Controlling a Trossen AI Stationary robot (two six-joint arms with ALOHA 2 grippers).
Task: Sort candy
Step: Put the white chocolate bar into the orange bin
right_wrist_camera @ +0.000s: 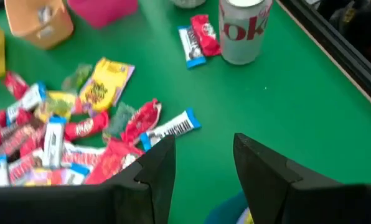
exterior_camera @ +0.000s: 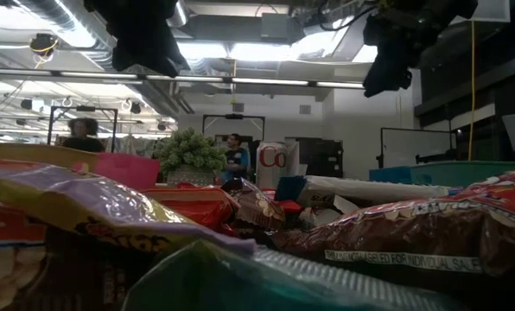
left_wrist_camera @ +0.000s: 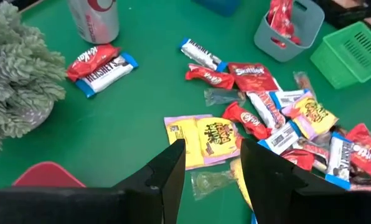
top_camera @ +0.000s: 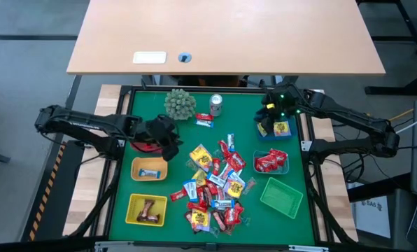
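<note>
A green felt-covered tabletop (top_camera: 138, 203) carries a central heap of small shiny wrapped candy (top_camera: 215, 185) in red, yellow, blue-white and brown, and beyond it stands a pale wooden desk (top_camera: 226, 31). Only the low view shows the room behind, with ceiling ducts and two people standing far off, while the high view alone lets the small plastic baskets be counted: six. The left end effector (left_wrist_camera: 211, 171) hangs part open and empty by the red and orange baskets, and the right end effector (right_wrist_camera: 204, 165) hangs part open and empty above the blue basket (top_camera: 277, 129).
</note>
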